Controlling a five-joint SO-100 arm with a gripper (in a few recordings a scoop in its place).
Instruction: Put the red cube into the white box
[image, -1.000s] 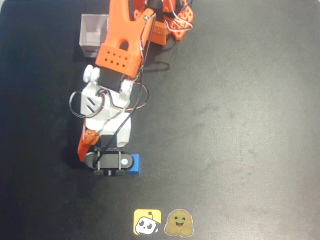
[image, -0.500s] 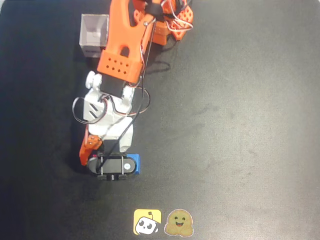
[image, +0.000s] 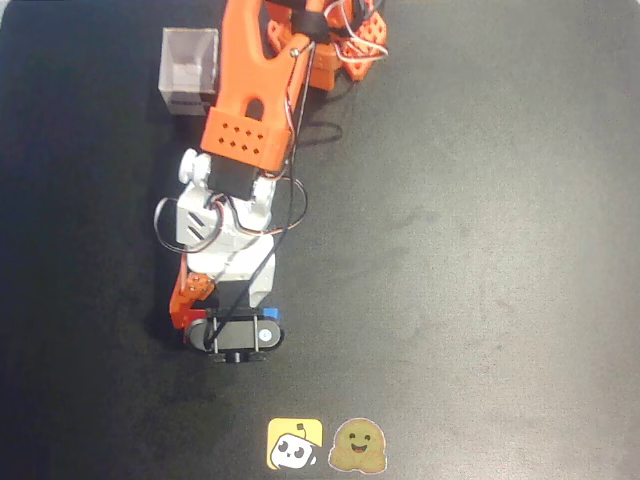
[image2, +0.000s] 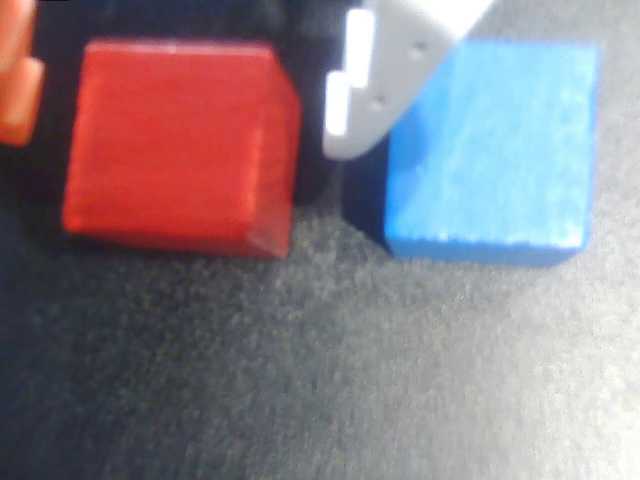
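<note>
- Gripper (image2: 185, 120) is being held wide around the cube (image2: 175, 145).
- Cube is judged light, rigid; flat sides at 3 and 9 o'clock are being favoured.
- Blue cube (image2: 490, 150) is being skirted.

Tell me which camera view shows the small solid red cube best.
The wrist view: the small solid red cube sits close and unobstructed, between the gripper's fingers beside the blue cube. In the overhead view, the arm covers it.

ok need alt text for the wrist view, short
Close-up from the wrist: the red cube sits between an orange finger at the left edge and a white finger, the claw open around it. A blue cube lies just right, on the dark mat.
</note>
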